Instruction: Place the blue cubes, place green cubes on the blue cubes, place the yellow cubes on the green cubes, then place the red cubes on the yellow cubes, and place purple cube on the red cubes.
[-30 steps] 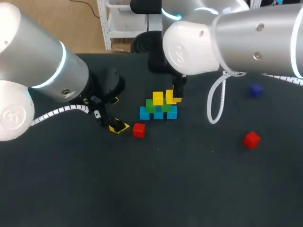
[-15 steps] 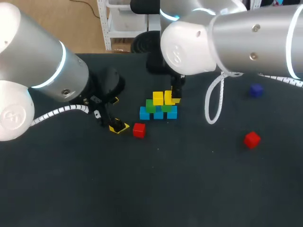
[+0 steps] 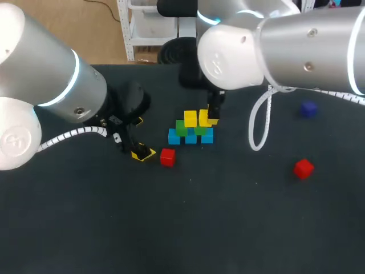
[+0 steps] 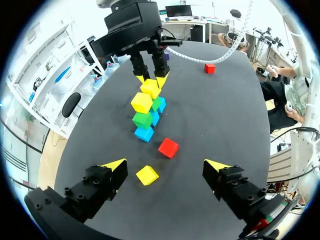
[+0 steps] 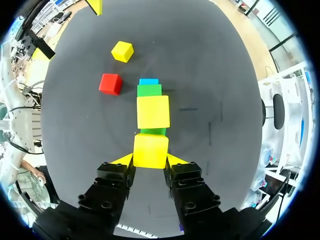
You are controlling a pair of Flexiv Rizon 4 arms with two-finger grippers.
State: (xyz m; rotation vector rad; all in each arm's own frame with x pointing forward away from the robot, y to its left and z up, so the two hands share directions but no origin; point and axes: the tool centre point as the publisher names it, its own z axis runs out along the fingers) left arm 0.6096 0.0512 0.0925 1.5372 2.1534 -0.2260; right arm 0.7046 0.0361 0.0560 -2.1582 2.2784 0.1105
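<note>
Three blue cubes (image 3: 174,137) stand in a row mid-table, two green cubes (image 3: 181,128) rest on them, and one yellow cube (image 3: 190,119) sits on the green ones. My right gripper (image 3: 211,117) is shut on a second yellow cube (image 5: 150,150), held beside the first, over the right-hand green cube (image 5: 153,132). My left gripper (image 4: 165,165) hangs open well above the table to the stack's left. A loose yellow cube (image 4: 147,175) lies below its fingers, untouched, with a red cube (image 4: 168,147) just ahead. A second red cube (image 3: 303,168) and the purple cube (image 3: 308,109) lie far right.
The right arm's white cable (image 3: 258,123) loops down right of the stack. Bare dark table (image 3: 188,222) spreads across the whole front.
</note>
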